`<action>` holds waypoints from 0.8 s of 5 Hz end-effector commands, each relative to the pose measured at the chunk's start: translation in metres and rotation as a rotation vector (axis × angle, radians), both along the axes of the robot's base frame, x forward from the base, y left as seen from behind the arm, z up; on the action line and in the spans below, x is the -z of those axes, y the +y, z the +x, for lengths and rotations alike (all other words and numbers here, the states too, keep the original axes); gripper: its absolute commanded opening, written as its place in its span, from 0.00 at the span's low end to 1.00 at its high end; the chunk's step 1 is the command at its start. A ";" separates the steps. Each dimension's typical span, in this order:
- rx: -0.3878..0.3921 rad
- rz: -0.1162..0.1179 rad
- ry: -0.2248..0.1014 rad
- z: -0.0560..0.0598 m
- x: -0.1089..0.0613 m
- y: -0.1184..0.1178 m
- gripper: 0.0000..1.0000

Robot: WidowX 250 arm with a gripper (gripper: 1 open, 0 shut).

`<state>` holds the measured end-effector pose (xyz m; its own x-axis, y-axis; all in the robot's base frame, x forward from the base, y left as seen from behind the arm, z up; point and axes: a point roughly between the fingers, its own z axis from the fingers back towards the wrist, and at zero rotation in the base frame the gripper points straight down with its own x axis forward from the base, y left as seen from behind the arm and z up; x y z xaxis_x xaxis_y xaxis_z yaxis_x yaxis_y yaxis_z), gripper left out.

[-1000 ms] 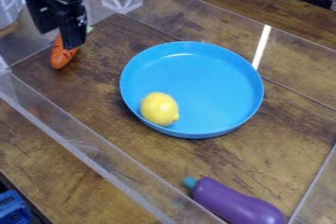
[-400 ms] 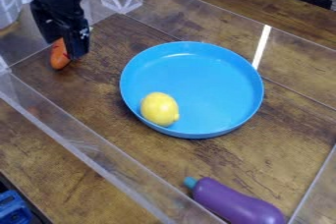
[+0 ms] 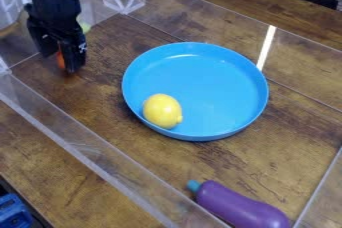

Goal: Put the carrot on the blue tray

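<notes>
My black gripper [image 3: 62, 52] points straight down at the far left and stands open. Its fingers straddle the carrot [image 3: 64, 63], of which a sliver of orange shows between them, low on the wooden table. Apart from its green top, which shows just behind them, the rest of the carrot is hidden by the fingers, and I cannot tell whether they touch it. The blue tray [image 3: 221, 77], round and shallow, lies in the middle of the table to the right of the gripper and apart from it.
A yellow lemon [image 3: 163, 110] lies inside the tray at its front left. A purple eggplant [image 3: 242, 208] lies near the front right corner. Clear acrylic walls [image 3: 80, 147] fence the wooden surface at the front, left and back.
The gripper has come down and shifted slightly left over the carrot, which now is almost wholly covered. Its jaws stayed open. Tray, lemon and eggplant have not moved.
</notes>
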<state>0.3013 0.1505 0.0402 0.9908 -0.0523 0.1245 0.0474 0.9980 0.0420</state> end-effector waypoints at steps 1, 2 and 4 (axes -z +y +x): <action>-0.017 0.034 -0.079 0.021 -0.018 0.012 1.00; -0.065 0.039 -0.113 0.033 -0.011 0.018 1.00; -0.185 0.056 -0.147 0.049 -0.006 0.032 0.00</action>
<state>0.3430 0.1751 0.0278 0.9687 0.1149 0.2200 -0.1334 0.9885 0.0713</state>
